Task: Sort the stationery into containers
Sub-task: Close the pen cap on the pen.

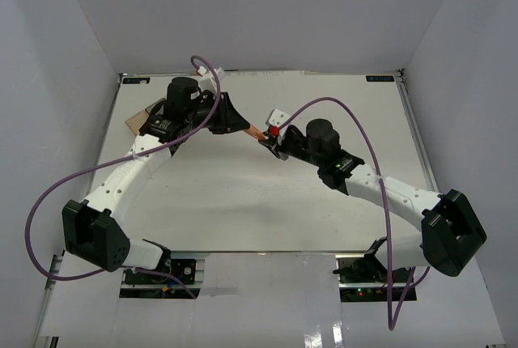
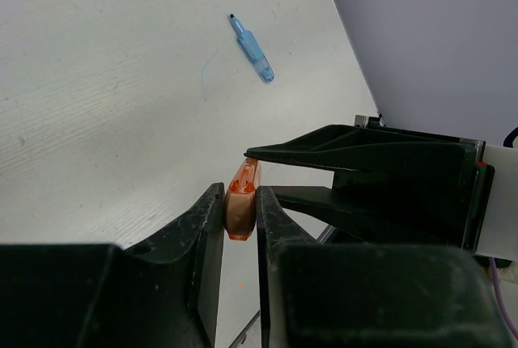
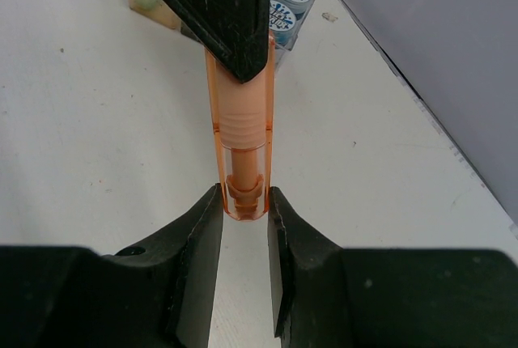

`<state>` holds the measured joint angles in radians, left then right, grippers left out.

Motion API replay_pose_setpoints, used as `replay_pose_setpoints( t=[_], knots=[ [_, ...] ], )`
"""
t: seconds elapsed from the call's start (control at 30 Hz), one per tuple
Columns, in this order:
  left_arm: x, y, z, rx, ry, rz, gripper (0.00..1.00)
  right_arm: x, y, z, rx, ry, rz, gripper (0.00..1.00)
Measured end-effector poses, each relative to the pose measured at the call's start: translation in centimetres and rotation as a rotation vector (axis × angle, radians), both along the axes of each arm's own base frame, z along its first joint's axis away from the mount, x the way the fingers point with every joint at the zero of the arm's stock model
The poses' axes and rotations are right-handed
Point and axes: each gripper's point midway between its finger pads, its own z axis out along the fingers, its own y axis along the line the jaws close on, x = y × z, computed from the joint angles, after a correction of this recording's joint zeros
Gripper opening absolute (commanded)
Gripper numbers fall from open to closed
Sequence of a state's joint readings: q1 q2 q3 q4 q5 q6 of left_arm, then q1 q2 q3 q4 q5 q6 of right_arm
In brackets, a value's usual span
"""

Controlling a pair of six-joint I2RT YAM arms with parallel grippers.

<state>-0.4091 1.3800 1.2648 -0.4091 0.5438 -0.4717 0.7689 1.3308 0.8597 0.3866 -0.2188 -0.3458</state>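
A translucent orange marker stick (image 1: pixel 254 132) hangs above the table, held at both ends. My left gripper (image 1: pixel 241 124) is shut on one end, seen in the left wrist view (image 2: pixel 240 202) between the fingers. My right gripper (image 1: pixel 268 140) is shut on the other end (image 3: pixel 241 194); the left gripper's fingers (image 3: pixel 222 8) grip the far end there. A blue stick (image 2: pixel 252 47) lies alone on the table. The containers (image 3: pixel 154 2) stand behind, the clear bin holding two blue-and-white rolls (image 3: pixel 287 4). Other sticks are out of view.
An orange-tan bin corner (image 1: pixel 134 122) shows beside my left arm, the rest hidden under it. White walls enclose the table on the left, back and right. The right gripper's fingers (image 2: pixel 348 158) reach in from the right side of the left wrist view.
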Motion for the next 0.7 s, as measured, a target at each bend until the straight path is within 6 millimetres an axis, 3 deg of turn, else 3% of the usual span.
replay_pose_setpoints(
  t=[0.7],
  knots=[
    [0.16,-0.47,-0.38,-0.007,-0.022,-0.036,0.00,0.26,-0.36,-0.02,-0.055,0.003,-0.009,0.12]
  ],
)
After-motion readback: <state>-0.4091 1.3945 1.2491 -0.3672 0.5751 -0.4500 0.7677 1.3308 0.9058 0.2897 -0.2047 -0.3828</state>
